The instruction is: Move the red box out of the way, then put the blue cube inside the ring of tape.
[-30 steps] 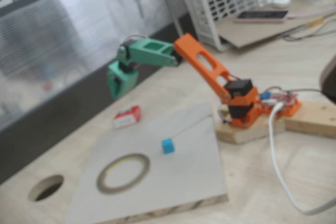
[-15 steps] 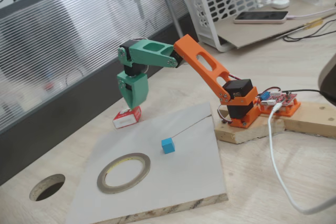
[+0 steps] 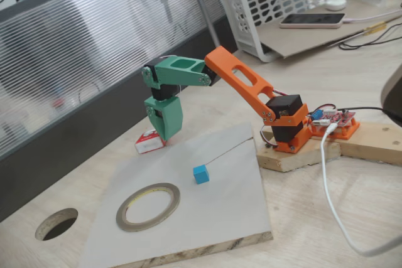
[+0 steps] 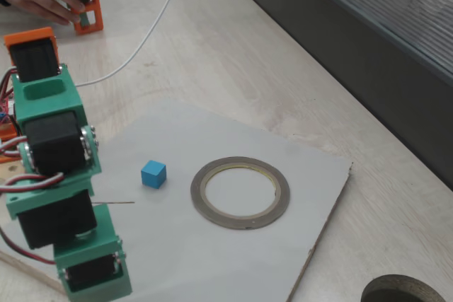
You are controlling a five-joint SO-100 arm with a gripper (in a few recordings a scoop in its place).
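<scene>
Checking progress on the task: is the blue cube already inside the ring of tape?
No. The blue cube sits on the grey board beside the ring of tape, whose opening is empty.

green hand (image 3: 167, 131) over red box (image 3: 149, 142), blue cube (image 3: 200, 174), ring of tape (image 3: 148, 206)

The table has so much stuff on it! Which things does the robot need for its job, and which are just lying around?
For the job:
red box, by the grey board's edge, under the gripper
blue cube, on the grey board
ring of tape, flat on the board, nothing inside it

Just lying about:
white basket
phone
round hole in the table
white cable
</scene>
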